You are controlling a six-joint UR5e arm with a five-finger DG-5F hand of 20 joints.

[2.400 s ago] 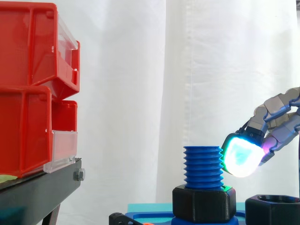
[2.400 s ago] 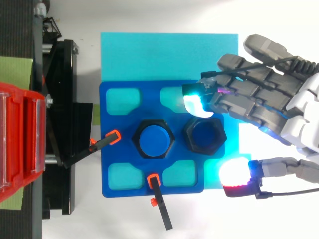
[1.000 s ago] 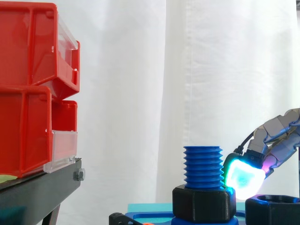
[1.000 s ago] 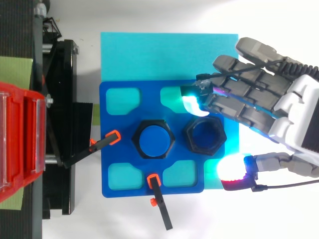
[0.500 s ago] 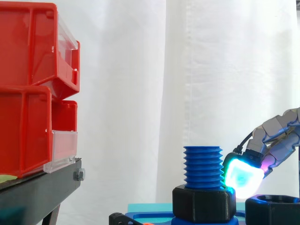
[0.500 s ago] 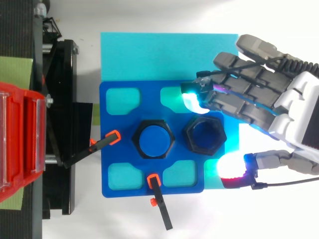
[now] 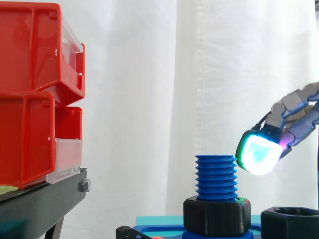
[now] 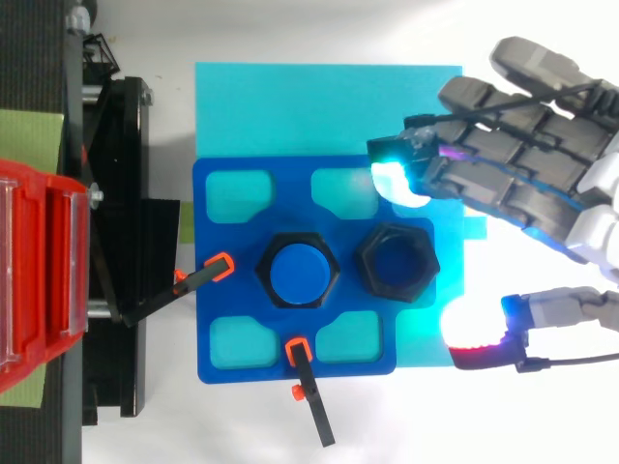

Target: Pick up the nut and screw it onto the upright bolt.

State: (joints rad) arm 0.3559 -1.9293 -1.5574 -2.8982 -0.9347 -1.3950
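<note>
Top view: a blue plate (image 8: 290, 188) is laid on a cyan mat (image 8: 290, 106), red bins (image 8: 39, 271) at 9 o'clock, white curtain (image 7: 149, 99) behind. The black nut (image 8: 372, 275) is set at 3 o'clock of the upright bolt (image 8: 295, 270). The hand (image 8: 522, 184), cut off at 3 o'clock, is held empty, fingers spread.

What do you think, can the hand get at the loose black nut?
Probably yes: the hand hangs open above and beside the nut; nothing covers it, and the bolt stands apart.
</note>
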